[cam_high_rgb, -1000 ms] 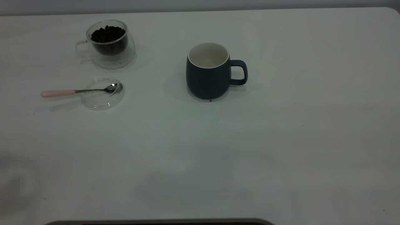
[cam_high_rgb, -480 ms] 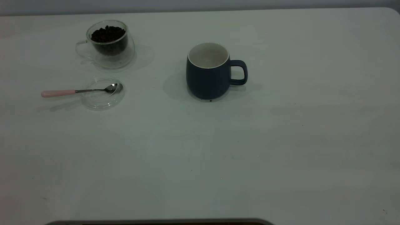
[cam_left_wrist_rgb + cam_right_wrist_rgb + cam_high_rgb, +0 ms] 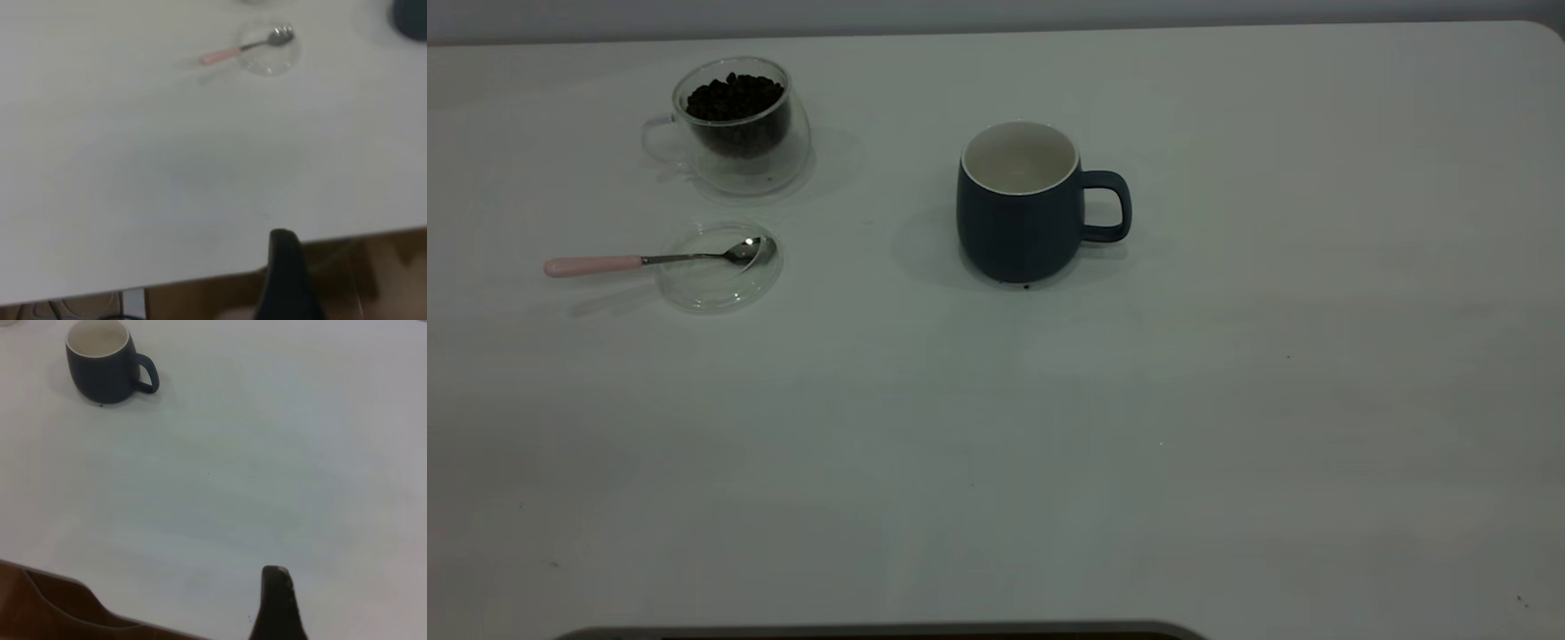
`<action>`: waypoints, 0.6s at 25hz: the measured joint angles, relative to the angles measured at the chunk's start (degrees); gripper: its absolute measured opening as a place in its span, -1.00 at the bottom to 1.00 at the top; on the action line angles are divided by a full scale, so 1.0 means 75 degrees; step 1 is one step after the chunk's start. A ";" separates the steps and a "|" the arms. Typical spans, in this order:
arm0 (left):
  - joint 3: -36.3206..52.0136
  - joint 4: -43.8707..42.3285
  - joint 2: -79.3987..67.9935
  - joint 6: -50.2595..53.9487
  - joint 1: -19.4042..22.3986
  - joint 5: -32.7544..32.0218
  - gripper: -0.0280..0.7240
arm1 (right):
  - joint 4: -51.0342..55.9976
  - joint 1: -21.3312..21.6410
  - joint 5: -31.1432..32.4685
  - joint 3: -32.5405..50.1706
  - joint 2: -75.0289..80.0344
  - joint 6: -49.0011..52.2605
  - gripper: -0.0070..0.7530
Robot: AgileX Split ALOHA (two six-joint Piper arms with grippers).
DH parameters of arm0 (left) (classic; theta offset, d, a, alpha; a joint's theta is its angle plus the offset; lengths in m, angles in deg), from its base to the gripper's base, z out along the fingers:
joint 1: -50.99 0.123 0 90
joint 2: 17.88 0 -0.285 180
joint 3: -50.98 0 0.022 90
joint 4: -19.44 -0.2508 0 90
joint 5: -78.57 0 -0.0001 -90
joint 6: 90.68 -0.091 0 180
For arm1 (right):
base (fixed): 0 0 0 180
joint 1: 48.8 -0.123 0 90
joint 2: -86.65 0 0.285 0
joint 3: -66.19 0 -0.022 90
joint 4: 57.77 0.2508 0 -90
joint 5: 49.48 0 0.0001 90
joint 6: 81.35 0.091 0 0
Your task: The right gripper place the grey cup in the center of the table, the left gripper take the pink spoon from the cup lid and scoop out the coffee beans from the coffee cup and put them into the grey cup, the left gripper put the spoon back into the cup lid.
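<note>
The grey cup (image 3: 1018, 209) stands upright near the middle of the table (image 3: 1049, 427), handle to the right, its off-white inside bare. At the far left the clear coffee cup (image 3: 734, 124) holds coffee beans (image 3: 734, 98). In front of it lies the cup lid (image 3: 719, 267), with the pink spoon (image 3: 649, 260) resting bowl-down on it and its handle sticking out left. Neither arm shows in the exterior view. My left gripper (image 3: 283, 267) hangs over the table's near edge, far from the spoon (image 3: 243, 48). My right gripper (image 3: 275, 600) sits near the table's edge, far from the grey cup (image 3: 103, 367).
A tiny dark speck (image 3: 1025, 286) lies at the grey cup's base. The table's rounded far-right corner (image 3: 1543, 31) is in view. Brown floor (image 3: 373, 273) shows beyond the table's edge in the left wrist view.
A faint shadow at the table's near left has faded away. The cups, lid and spoon have not moved.
</note>
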State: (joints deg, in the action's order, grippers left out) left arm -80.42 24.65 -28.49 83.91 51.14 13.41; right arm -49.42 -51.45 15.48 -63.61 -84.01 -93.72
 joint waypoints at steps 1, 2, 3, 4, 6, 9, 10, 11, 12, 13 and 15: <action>0.0032 -0.0125 0.0105 0.0093 0.0000 0.0007 0.63 | 0.0000 0.0000 0.0000 0.0000 0.0000 0.0000 0.57; 0.0072 -0.0269 0.0208 0.0180 0.0000 0.0000 0.63 | 0.0000 0.0000 0.0000 0.0000 0.0000 0.0000 0.57; 0.0095 -0.0393 0.0283 0.0245 0.0000 0.0000 0.63 | 0.0000 0.0000 0.0000 0.0000 0.0000 0.0000 0.57; 0.0101 -0.0468 0.0350 0.0331 0.0000 0.0000 0.63 | 0.0000 0.0000 0.0000 0.0000 0.0000 0.0000 0.57; 0.0101 -0.0581 0.0462 0.0415 0.0000 0.0000 0.63 | 0.0000 0.0000 0.0000 0.0000 0.0000 0.0000 0.57; 0.0101 -0.0593 0.0519 0.0464 0.0000 0.0000 0.63 | 0.0000 0.0000 0.0000 0.0000 0.0000 0.0000 0.57; 0.0101 -0.0593 0.0519 0.0470 0.0000 0.0000 0.63 | 0.0000 0.0000 0.0000 0.0000 0.0000 0.0000 0.57; 0.0101 -0.0593 0.0519 0.0470 0.0000 0.0000 0.63 | 0.0000 0.0000 0.0000 0.0000 0.0000 0.0000 0.57; 0.0101 -0.0593 0.0519 0.0479 0.0000 0.0000 0.63 | 0.0000 0.0000 0.0000 0.0000 0.0000 0.0000 0.57; 0.0101 -0.0596 0.0519 0.0479 0.0000 0.0000 0.63 | 0.0000 0.0000 0.0000 0.0000 0.0000 0.0000 0.57; 0.0101 -0.0596 0.0519 0.0479 0.0000 0.0000 0.63 | 0.0000 0.0000 0.0000 0.0000 0.0000 0.0000 0.57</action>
State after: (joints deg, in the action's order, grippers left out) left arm -79.66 20.18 -24.60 87.51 51.14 13.40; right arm -49.42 -51.45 15.48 -63.61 -84.01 -93.72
